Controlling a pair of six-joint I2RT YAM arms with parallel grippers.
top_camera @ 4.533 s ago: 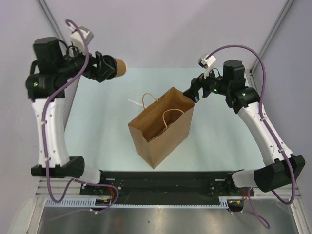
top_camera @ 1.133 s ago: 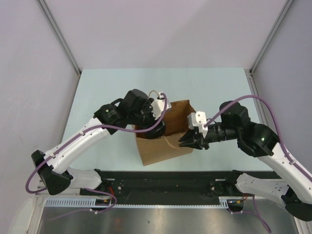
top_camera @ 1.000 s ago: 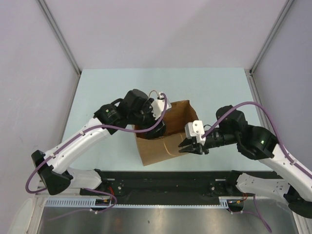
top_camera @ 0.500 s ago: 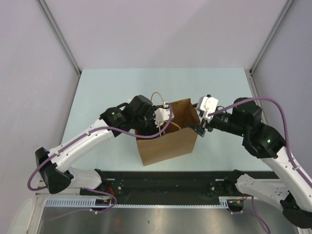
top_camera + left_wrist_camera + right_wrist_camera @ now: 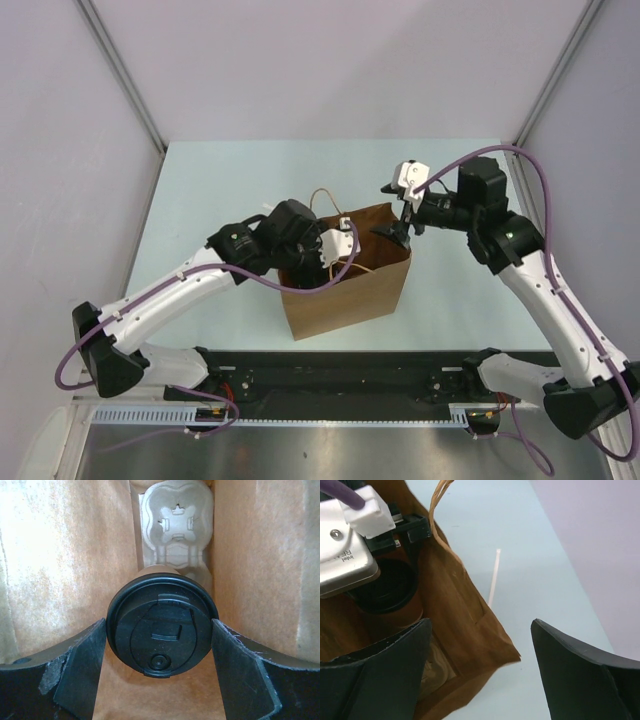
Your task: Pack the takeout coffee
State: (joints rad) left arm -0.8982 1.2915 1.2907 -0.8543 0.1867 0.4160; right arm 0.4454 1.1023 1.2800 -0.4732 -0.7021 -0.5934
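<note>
The takeout coffee (image 5: 162, 625), a tan paper cup with a round black lid, hangs inside the brown paper bag (image 5: 345, 295). My left gripper (image 5: 159, 623) reaches down into the bag and is shut on the cup, a finger pressing each side of the lid. A pale pulp cup carrier (image 5: 175, 525) lies on the bag's floor just beyond the cup. In the right wrist view the cup (image 5: 402, 612) shows under the left wrist camera. My right gripper (image 5: 390, 208) hovers open over the bag's back right corner (image 5: 490, 640) and holds nothing.
The bag's twisted paper handles (image 5: 322, 195) stick up beside the left wrist. A thin white stick (image 5: 493, 577) lies on the pale table (image 5: 220, 180) behind the bag. Grey walls close in the left, back and right sides.
My right gripper left the bag's front right edge and swung up and back to its far right corner. The left gripper carried the cup over from the back left and lowered it into the bag.
</note>
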